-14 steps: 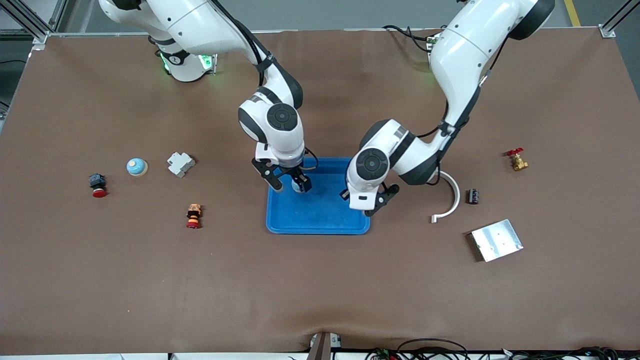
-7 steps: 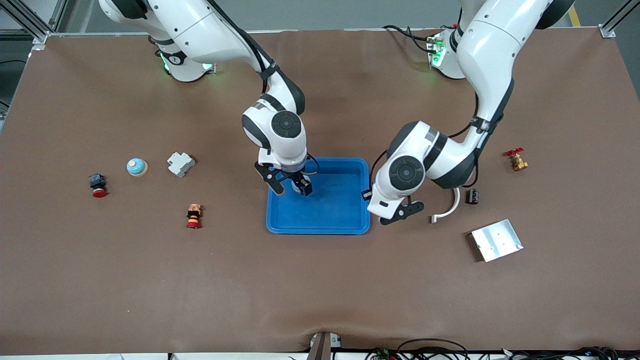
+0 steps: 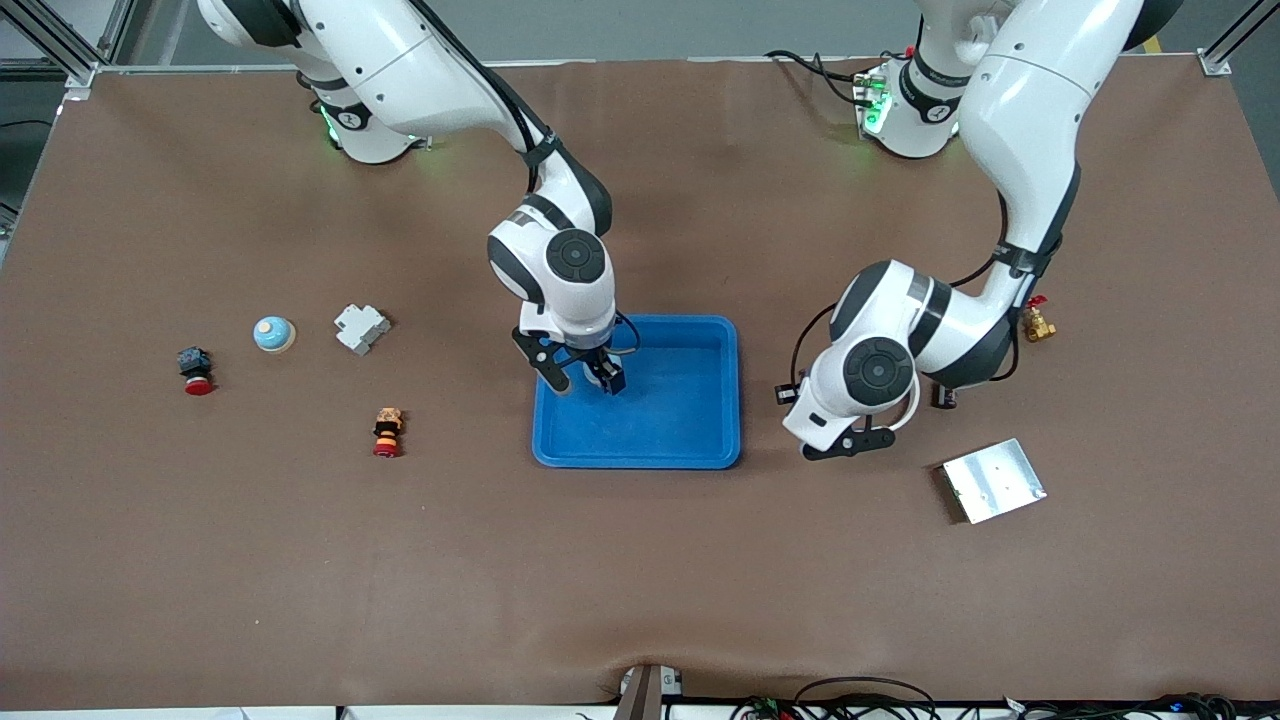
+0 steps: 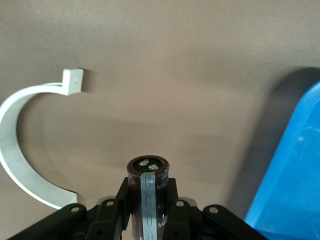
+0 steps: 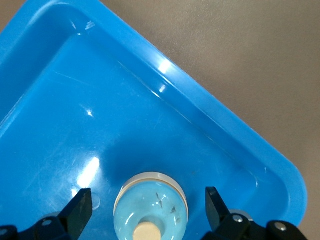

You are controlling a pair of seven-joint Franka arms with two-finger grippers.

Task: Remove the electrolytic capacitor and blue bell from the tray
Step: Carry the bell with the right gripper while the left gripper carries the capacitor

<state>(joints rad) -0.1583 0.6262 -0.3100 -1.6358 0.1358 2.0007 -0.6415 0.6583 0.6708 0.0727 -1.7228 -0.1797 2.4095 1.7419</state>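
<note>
Over the tray's (image 3: 670, 425) 10 o'clock corner, as the front camera saw it, my right end effector (image 3: 583, 377) hung with its jaws spread wide and nothing in them. The blue bell (image 5: 151, 206) sat on the tray floor straight below, between my two fingers, dome and button facing up at the wrist. It touched neither finger, so I judged the coming move to be a short drop and a squeeze across its round body. My right wrist pointed almost straight down.

My left end effector (image 3: 845, 447) was off the tray at roughly 3 o'clock, over bare tabletop (image 3: 640, 580) and near the white curved piece (image 4: 15, 165). It was clamped on the electrolytic capacitor (image 4: 148, 192), whose long axis ran out along my fingers, and the wrist was tilted low.
</note>
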